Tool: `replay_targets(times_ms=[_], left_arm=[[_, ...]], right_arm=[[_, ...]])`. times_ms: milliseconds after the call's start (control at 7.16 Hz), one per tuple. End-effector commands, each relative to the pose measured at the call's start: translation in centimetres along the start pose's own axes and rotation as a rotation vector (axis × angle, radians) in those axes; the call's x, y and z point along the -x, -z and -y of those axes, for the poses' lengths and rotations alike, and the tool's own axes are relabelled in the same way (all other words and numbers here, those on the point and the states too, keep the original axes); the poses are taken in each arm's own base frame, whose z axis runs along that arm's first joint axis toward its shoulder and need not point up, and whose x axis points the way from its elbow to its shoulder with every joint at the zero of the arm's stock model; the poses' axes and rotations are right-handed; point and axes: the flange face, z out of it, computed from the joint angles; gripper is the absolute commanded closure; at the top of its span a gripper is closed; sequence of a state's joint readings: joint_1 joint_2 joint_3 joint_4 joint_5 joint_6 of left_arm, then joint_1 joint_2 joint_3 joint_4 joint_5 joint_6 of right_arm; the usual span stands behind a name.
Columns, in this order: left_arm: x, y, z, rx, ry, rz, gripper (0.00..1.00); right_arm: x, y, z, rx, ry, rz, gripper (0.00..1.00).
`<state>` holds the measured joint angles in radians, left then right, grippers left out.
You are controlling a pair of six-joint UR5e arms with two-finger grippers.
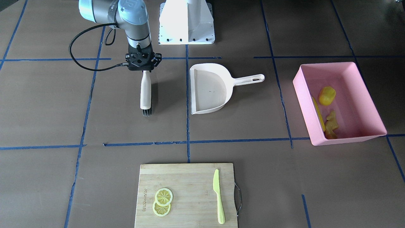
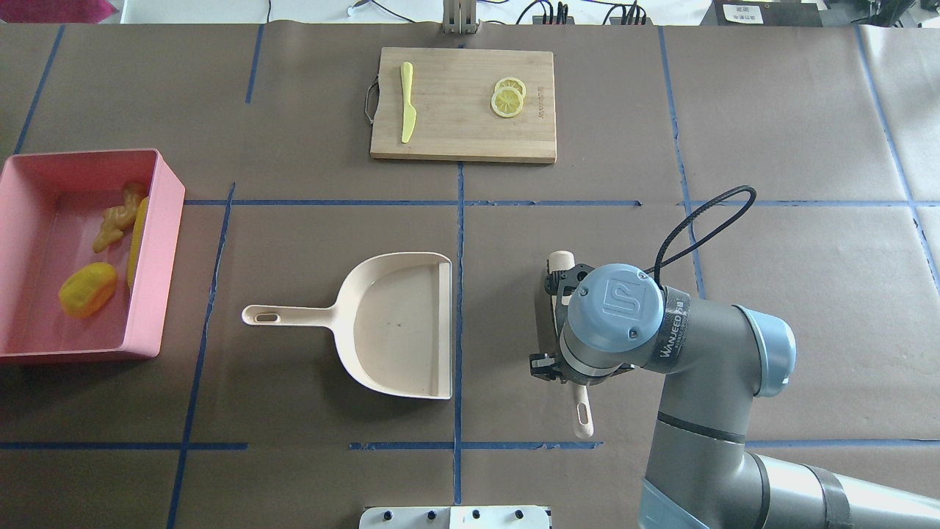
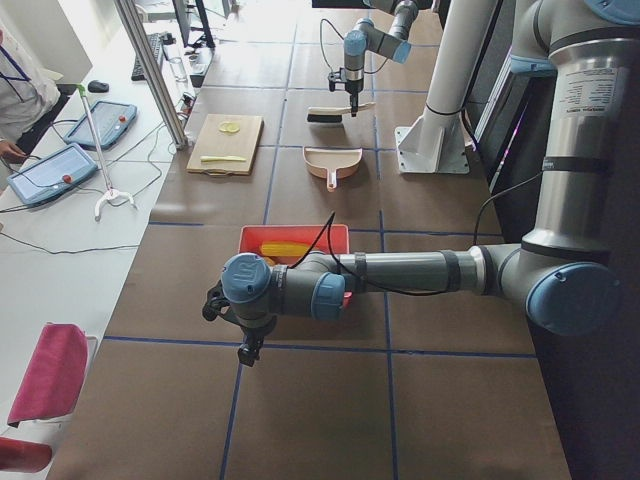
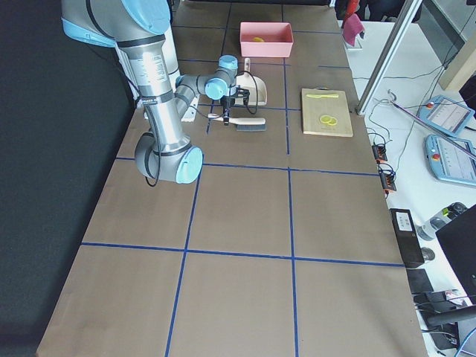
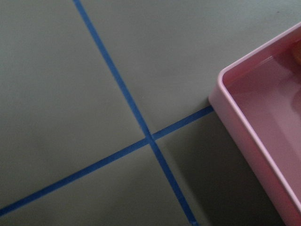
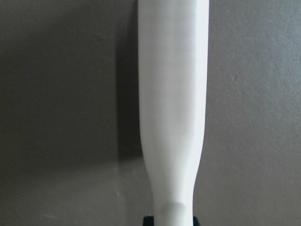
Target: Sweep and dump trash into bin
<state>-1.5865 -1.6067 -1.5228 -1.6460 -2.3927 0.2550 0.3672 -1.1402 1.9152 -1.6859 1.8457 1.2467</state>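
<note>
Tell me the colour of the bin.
The bin is pink, clearest in the exterior front-facing view.

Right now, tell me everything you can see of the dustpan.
The dustpan is cream and looks plastic: a shallow scoop with a rounded raised back wall and a straight, wide mouth. It lies flat on the brown table, empty, touching nothing else. Its slotted handle points toward the pink bin; its mouth faces the brush.

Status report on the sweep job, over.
Right gripper at the brush handle, grip unclear. Left gripper near the bin, empty, open or closed unclear. Trash all in bin. Dustpan empty, nothing in the way.
</note>
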Motion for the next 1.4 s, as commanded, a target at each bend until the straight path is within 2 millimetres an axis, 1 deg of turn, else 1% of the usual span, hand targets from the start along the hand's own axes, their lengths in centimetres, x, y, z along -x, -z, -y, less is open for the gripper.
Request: replay_targets(times_ms=[0,140,279,558,698,838,977,1117,1257], left_arm=[[-1.9,3.1,-0.5,0.042,0.065,0.008,0.0],[-0.5,0.6,-5.3,0.095,0.132,-0.006,0.0],[-0.3,0.2,-6.2,0.103,0.141,-0.005,0.0],[-0.6,0.9,-5.4,0.125,0.152,0.05,0.0],[-0.7,0.8,-5.7,0.125,0.206,0.044,0.0],[-0.7,0.8,-5.7,0.12,0.201,0.045,0.0],[-0.8,0.9,-5.5,0.112,0.184,0.043,0.0],[-0.3,0.3,-6.2,0.128,0.198,0.043,0.0],[0.3,-0.3,-6.7,0.144,0.212,0.043,0.0]], right_arm=[[-0.1,-0.1,0.0,-0.006,0.001,-0.006,1.0],[-0.1,-0.1,0.0,-0.005,0.001,-0.004,1.0],[-0.1,-0.1,0.1,-0.006,0.0,-0.004,1.0],[-0.2,-0.1,0.2,-0.005,0.004,-0.005,1.0],[-0.4,0.0,0.5,-0.009,0.005,-0.006,1.0],[-0.7,0.2,1.0,-0.014,0.0,-0.007,1.0],[-1.5,0.3,1.5,-0.015,-0.011,-0.01,1.0],[-3.8,0.7,2.6,-0.027,0.011,-0.023,1.0],[-7.0,0.7,3.5,-0.017,0.007,-0.007,1.0]])
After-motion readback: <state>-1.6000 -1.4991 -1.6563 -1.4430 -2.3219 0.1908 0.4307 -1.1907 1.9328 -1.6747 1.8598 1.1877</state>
